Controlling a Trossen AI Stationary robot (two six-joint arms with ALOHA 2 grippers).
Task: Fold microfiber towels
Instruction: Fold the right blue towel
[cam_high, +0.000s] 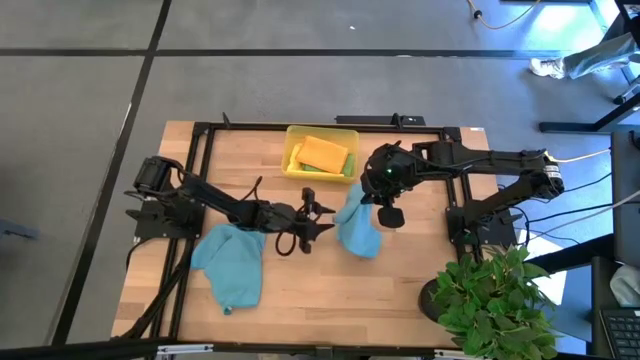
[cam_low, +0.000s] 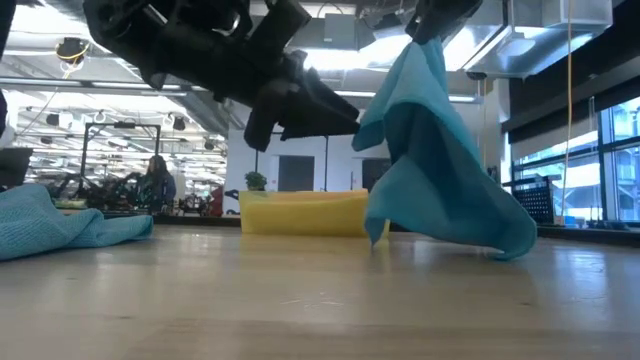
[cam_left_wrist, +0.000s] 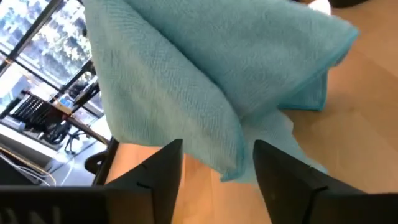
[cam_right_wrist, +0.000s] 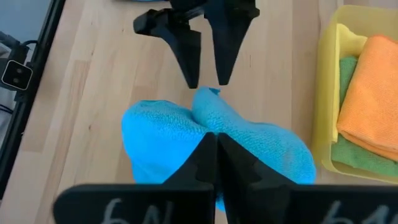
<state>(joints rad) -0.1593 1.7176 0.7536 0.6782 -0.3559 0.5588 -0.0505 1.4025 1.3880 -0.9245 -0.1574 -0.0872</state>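
A teal-blue towel (cam_high: 357, 232) hangs from my right gripper (cam_right_wrist: 216, 155), which is shut on its top above the table's middle. My left gripper (cam_left_wrist: 217, 174) reaches in level from the table's left. It is open, one finger on either side of a hanging fold (cam_left_wrist: 231, 149) of that towel. A second teal-blue towel (cam_high: 230, 262) lies crumpled on the table at the near left. A folded orange towel (cam_right_wrist: 373, 93) lies on a green one (cam_right_wrist: 348, 155) in the yellow tray (cam_high: 292, 150). My right gripper pinches the bunched top of the teal-blue towel (cam_low: 425, 45) between its two shut fingers, coming from above and slanting down. The towel hangs slack below them in loose folds, and its lower edge (cam_low: 505, 245) rests on the table. Whether my left gripper's fingers (cam_left_wrist: 165, 171) touch the fold between them, I cannot tell.
The yellow tray stands at the table's far middle, just behind the hanging towel. A potted plant (cam_high: 490, 295) stands at the near right corner. A black frame (cam_high: 200, 140) runs along the table's edges. Bare wood (cam_high: 330, 300) lies near the front edge.
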